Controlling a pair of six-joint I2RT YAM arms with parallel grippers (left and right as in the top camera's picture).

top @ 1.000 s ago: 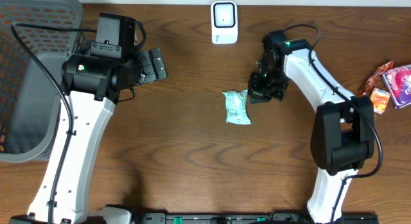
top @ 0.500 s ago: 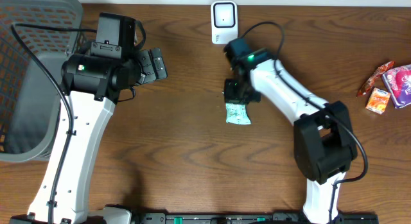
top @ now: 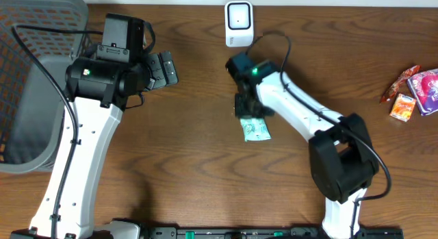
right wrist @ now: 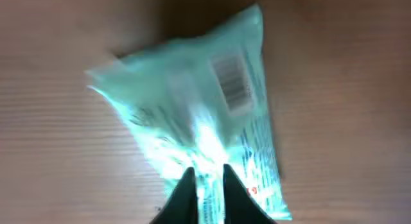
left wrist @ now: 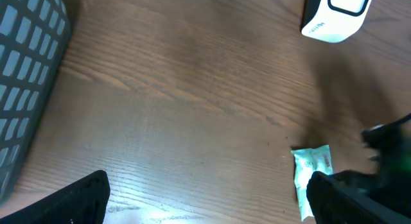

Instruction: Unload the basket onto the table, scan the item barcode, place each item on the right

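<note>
The item, a pale green packet, lies flat on the wooden table below the white scanner. My right gripper hovers over the packet's upper end. In the right wrist view its fingertips stand a narrow gap apart above the packet, whose barcode faces up. My left gripper is wide open to the left, above bare table. The left wrist view shows its gripper holding nothing, the packet at lower right, and the scanner at top right.
A grey mesh basket fills the far left; its wall also shows in the left wrist view. Several bright snack packets lie at the right edge.
My right arm swung left from beside the packet to above its upper end. Its jaws parted slightly. The packet shifted a little toward the front. The left arm stayed still.
</note>
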